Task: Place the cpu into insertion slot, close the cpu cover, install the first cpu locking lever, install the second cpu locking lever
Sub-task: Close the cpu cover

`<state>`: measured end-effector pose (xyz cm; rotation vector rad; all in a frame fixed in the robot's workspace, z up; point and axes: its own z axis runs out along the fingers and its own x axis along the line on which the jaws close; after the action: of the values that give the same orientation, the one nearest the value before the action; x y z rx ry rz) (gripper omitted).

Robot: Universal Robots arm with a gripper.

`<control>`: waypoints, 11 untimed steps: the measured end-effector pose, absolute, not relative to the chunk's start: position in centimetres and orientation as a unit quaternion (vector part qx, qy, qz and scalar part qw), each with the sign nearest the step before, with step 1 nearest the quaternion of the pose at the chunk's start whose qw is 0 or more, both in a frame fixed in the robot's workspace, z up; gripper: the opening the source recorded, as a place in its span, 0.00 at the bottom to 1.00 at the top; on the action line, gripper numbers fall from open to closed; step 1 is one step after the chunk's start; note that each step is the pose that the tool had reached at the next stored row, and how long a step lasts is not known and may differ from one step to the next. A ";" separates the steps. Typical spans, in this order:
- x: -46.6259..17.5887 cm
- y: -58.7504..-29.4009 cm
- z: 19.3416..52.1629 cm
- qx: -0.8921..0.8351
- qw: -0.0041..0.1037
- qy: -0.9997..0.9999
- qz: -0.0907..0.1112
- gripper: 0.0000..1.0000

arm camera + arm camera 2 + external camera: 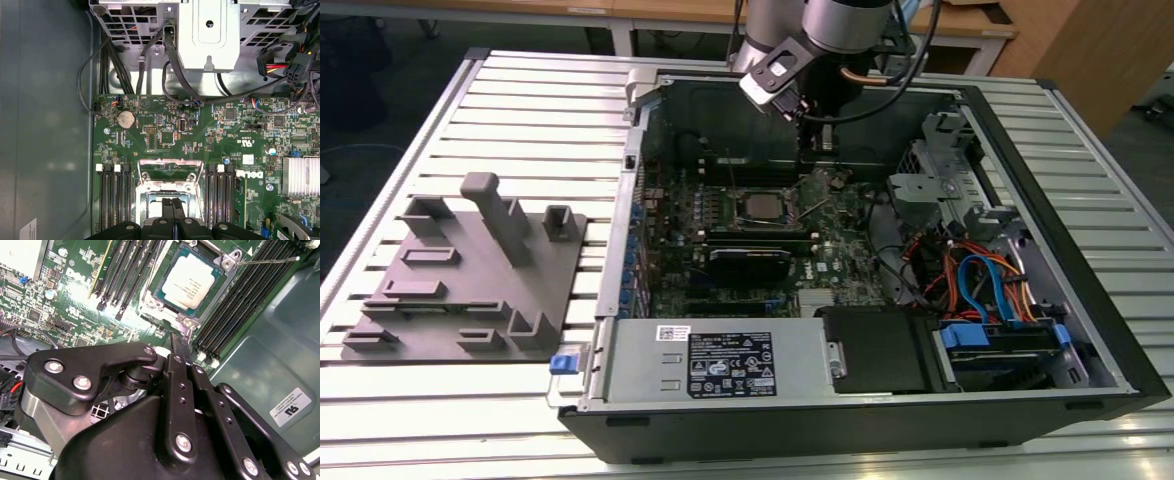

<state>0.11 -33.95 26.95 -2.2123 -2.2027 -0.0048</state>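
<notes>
Tower case (1067, 200) lies open on its side on the slatted bench (520, 110), with a grey plastic fixture (467, 270) beside it towards the exterior view's left. The arm reaches down into the case, over the green motherboard (200, 135). Its pincer (818, 160) is closed, the two thin fingers pressed flat together with nothing visible between them.

In the second wrist view the pincer's tip (178, 340) sits right at the edge of the cpu cover (218, 291), close to a small tab on the frame; I cannot tell whether it touches. The cpu (192, 280) lies in the insertion slot (761, 206), silver top up, and the cover is still open, raised off it. A thin wire lever (265, 261) juts from one corner of the frame, out across the black memory slots (245, 295). In the first wrist view the closed tip (173, 202) hangs over the socket.
</notes>
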 end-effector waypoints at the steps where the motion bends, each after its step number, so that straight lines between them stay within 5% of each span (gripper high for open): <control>1: 0.2 -34.0 27.0 -0.709 0.010 -0.706 -0.002 0.10; 11: 1.9 -34.0 26.9 -0.709 0.010 -0.706 -0.002 0.10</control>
<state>1.95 -33.97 26.90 -2.2120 -2.2029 -0.0048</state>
